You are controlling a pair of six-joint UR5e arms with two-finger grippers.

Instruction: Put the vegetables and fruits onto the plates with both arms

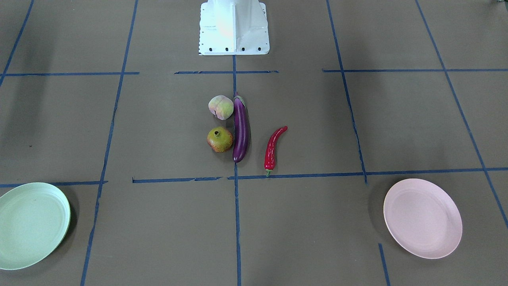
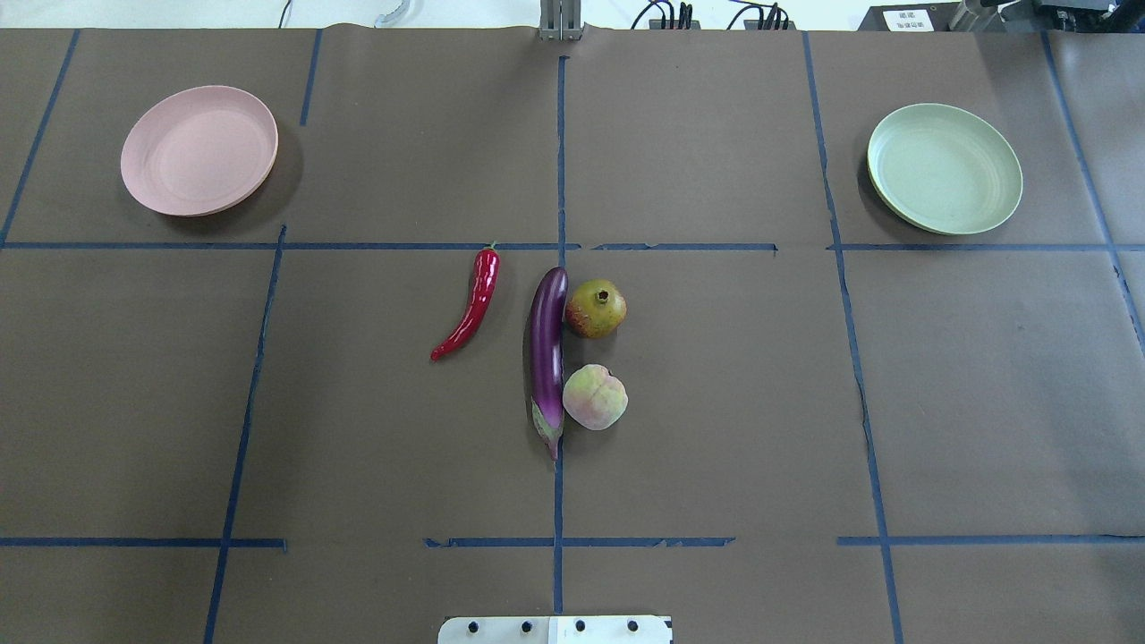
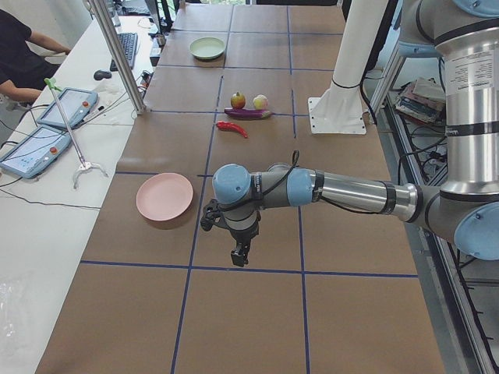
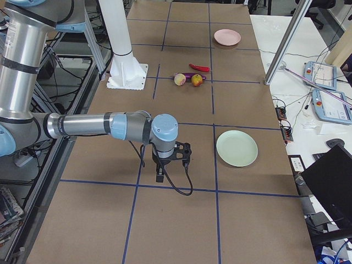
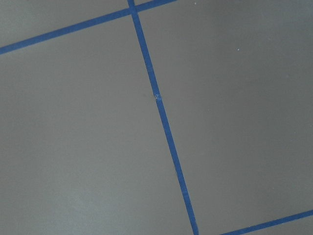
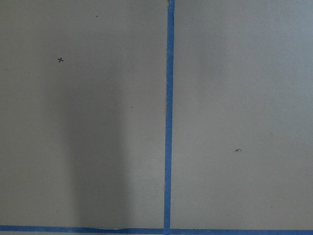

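The purple eggplant (image 2: 547,353) lies at the table's middle, with the pomegranate (image 2: 596,309) and the peach (image 2: 595,396) close beside it. The red chili pepper (image 2: 471,304) lies apart on the eggplant's other side. The pink plate (image 2: 199,149) stands far left and the green plate (image 2: 944,167) far right, both bare. My left gripper (image 3: 240,253) hangs over bare table near the pink plate (image 3: 164,197). My right gripper (image 4: 160,177) hangs near the green plate (image 4: 236,148). Both are open. Both wrist views show only the table cover.
The white base block (image 1: 234,28) stands at the robot's side of the table. Blue tape lines (image 2: 559,161) cross the brown cover. An operator (image 3: 23,54) and tablets (image 3: 35,148) are at a side bench, with a metal post (image 3: 125,58) at the table's edge.
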